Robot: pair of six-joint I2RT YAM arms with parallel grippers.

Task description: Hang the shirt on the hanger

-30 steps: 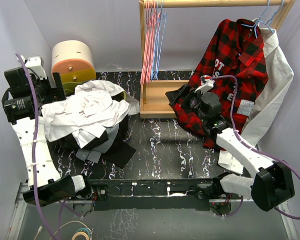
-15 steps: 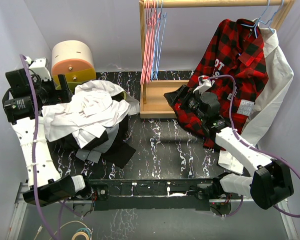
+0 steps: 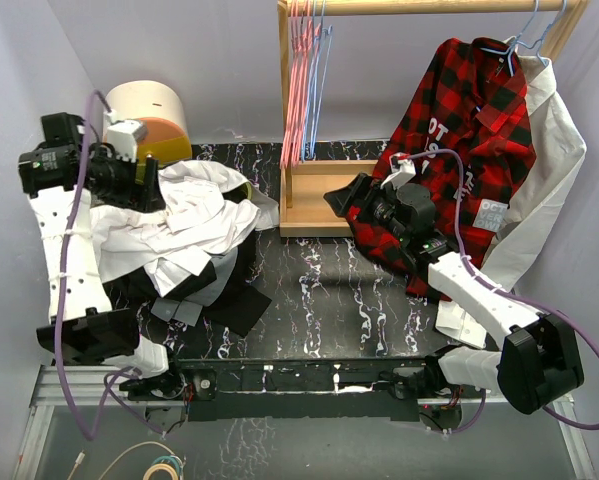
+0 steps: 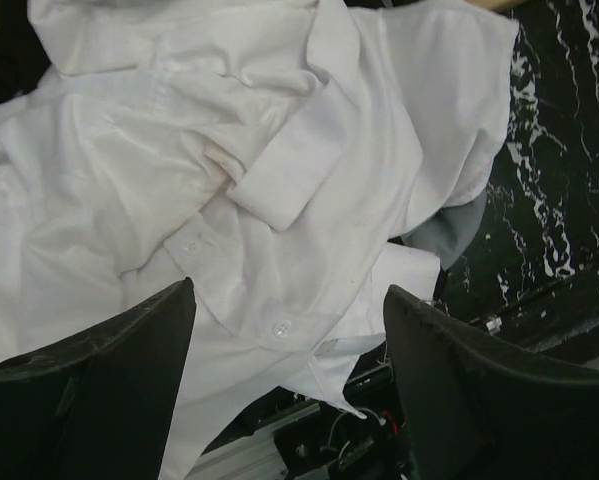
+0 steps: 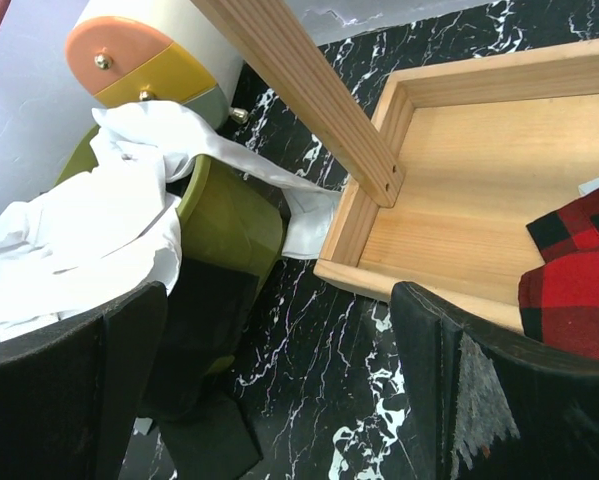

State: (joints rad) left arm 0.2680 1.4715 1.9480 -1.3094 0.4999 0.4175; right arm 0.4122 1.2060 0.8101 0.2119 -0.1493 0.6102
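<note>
The shirt (image 3: 184, 225) lies crumpled at the left of the table (image 3: 329, 290), directly under the left hand (image 4: 287, 300), which is spread and pinching nothing. The right hand (image 3: 341, 203), also spread, is nearer the blue hanger (image 3: 323, 80) on the far rail (image 3: 429, 6).

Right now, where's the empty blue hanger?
Top view, upper centre: the hanger hangs from the wooden rail, just right of the pink hangers, well left of the plaid shirt.

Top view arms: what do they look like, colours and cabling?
White shells with black joints on both the left arm and right arm; a purple cable runs along each. The left claw and right claw have broad matte black fingers.
</note>
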